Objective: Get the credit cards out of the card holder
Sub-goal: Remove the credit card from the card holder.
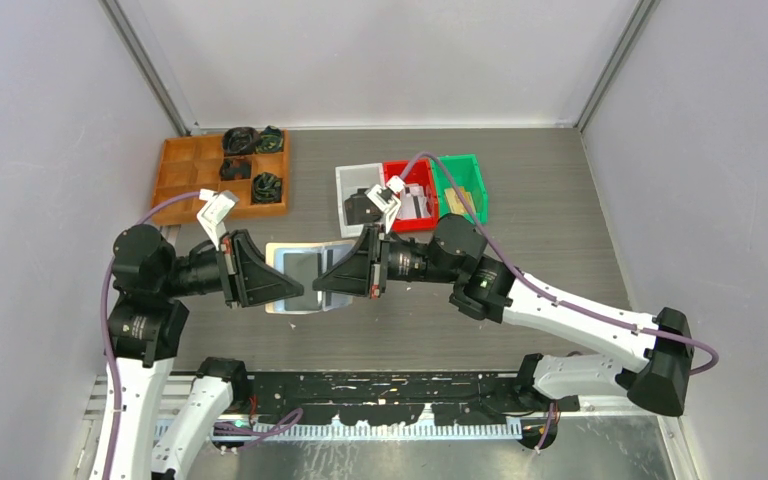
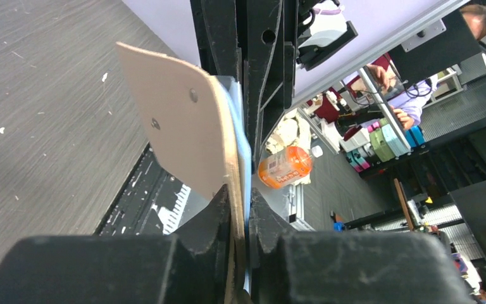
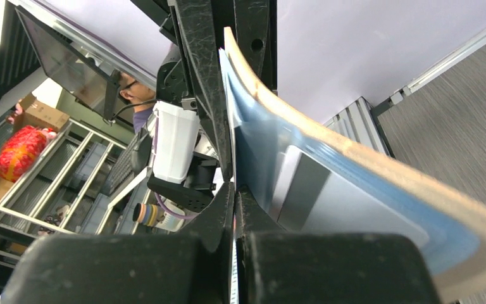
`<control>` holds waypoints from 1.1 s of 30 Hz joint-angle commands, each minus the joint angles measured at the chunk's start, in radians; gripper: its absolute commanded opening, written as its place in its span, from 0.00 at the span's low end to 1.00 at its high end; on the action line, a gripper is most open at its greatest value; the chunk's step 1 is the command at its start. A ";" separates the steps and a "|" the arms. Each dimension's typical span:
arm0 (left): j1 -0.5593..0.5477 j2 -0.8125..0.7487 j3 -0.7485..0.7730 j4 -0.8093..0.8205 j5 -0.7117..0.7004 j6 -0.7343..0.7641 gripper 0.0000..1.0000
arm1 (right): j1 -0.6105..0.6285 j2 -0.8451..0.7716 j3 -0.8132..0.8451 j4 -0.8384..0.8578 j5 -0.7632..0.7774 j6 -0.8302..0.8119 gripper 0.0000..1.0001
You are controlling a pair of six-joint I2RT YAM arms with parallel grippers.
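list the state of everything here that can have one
beige-tan folding card holder: open, bent, clamped by the left gripper
dark grey plastic card: tucked inside the holder, not out yet
left gripper: shut on the card holder
right gripper: shut on the holder's edge
wooden compartment tray: some compartments hold black lumps

Pale walls (image 1: 380, 50) enclose a grey, perhaps wood-grained table (image 1: 580, 200).
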State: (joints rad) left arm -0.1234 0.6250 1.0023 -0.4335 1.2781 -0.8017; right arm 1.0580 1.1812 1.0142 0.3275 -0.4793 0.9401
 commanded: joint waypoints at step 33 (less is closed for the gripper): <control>-0.002 -0.001 0.028 0.193 -0.010 -0.152 0.00 | -0.018 -0.104 -0.087 0.280 0.019 0.087 0.03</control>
State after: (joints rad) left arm -0.1291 0.6270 0.9966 -0.2871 1.2758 -0.9428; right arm 1.0477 1.1450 0.9424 0.4984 -0.4652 1.0176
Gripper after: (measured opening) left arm 0.070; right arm 0.057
